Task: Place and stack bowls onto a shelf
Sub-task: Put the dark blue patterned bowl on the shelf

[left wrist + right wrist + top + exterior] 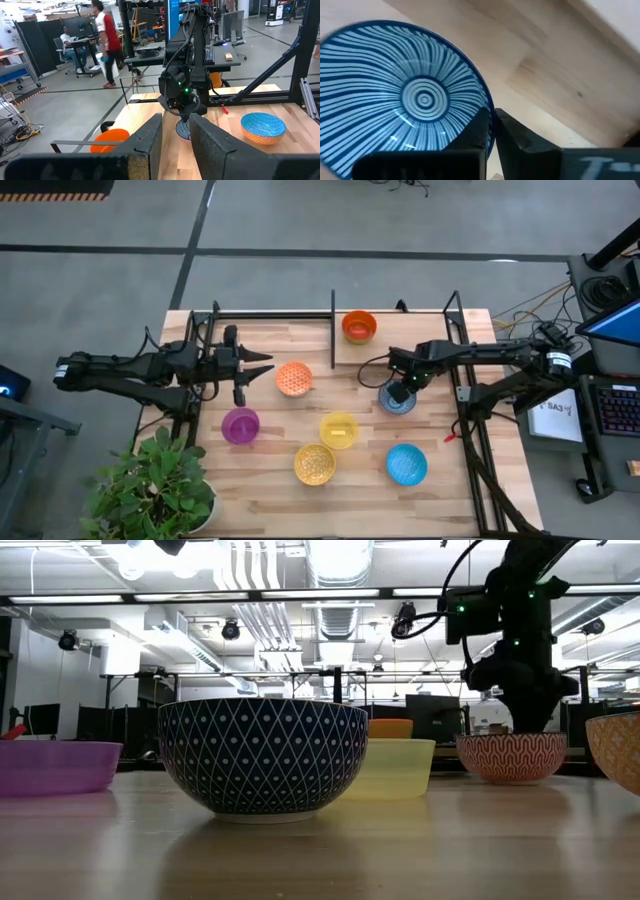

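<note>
My right gripper (401,391) is shut on the blue-and-white bowl (397,401), which sits right of the table's middle, in front of the shelf (420,332). The red-orange bowl (359,326) stands on the shelf's left end. On the table stand the orange patterned bowl (294,378), purple bowl (240,425), yellow bowl (339,429), gold patterned bowl (315,464) and light blue bowl (407,464). No green bowl shows. My left gripper (262,366) is open, left of the orange patterned bowl and touching nothing. My right gripper has the blue-and-white bowl by its rim (489,111), one finger (472,137) inside the bowl and the other (525,142) outside. It comes from above, pointing down. In the low view the bowl (510,756) sits upright with its base on the table.
A potted plant (150,490) fills the near-left corner. Black frame posts (333,330) stand along the far edge and the shelf's ends. People (107,42) move in the room beyond the table. Bare wood (440,430) lies right of the yellow bowl.
</note>
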`<act>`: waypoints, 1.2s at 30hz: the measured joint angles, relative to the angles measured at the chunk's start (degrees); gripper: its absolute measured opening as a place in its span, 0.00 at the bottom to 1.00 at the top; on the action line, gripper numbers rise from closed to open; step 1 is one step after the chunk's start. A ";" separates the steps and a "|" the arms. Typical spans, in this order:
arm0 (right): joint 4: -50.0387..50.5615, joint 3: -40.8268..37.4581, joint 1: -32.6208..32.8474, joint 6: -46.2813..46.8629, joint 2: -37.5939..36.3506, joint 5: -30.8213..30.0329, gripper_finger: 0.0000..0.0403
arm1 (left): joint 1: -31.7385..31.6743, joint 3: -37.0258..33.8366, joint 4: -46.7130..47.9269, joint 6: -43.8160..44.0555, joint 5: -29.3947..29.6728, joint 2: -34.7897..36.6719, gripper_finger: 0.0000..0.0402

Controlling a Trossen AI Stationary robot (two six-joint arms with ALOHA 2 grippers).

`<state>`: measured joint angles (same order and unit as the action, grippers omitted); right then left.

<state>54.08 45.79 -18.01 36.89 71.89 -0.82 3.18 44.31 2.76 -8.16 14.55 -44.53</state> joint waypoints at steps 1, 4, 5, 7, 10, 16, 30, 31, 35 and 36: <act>0.04 0.59 -0.31 -0.23 -0.71 0.40 0.03 | 0.00 0.00 -0.02 -0.01 0.00 0.00 0.20; -0.02 3.30 -2.02 -0.56 -2.47 2.89 0.03 | 0.00 0.00 -0.04 -0.17 0.00 0.00 0.20; -0.09 4.33 -2.64 -0.78 -2.79 3.60 0.03 | 0.00 0.00 -0.06 -0.17 0.00 0.00 0.20; 0.54 6.72 -4.14 -2.00 -3.03 3.88 0.03 | 0.00 0.00 -0.17 -0.17 0.00 0.00 0.20; 3.00 10.91 -7.84 -5.03 -2.69 3.81 0.03 | 0.00 0.00 -0.17 -0.17 0.00 0.00 0.20; 7.35 17.64 -17.83 -15.73 -0.05 3.83 0.03 | 0.00 0.00 -0.15 -0.16 0.00 0.00 0.20; 9.51 23.78 -41.13 -36.40 11.15 3.49 0.03 | 0.00 0.00 -0.06 -0.15 0.00 -0.04 0.20; 9.52 23.91 -41.77 -37.00 11.73 3.64 0.03 | 0.00 0.00 -0.06 -0.16 0.00 -0.04 0.20; 8.45 24.23 -43.22 -39.20 13.16 4.19 0.03 | 0.00 0.00 -0.06 -0.35 0.00 -0.04 0.20; 7.66 24.23 -43.45 -39.40 13.36 4.13 0.03 | 0.00 0.00 -0.06 -0.35 0.00 -0.04 0.20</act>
<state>61.74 70.02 -61.45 -2.51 85.26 3.31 3.18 44.31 2.70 -8.52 14.55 -44.58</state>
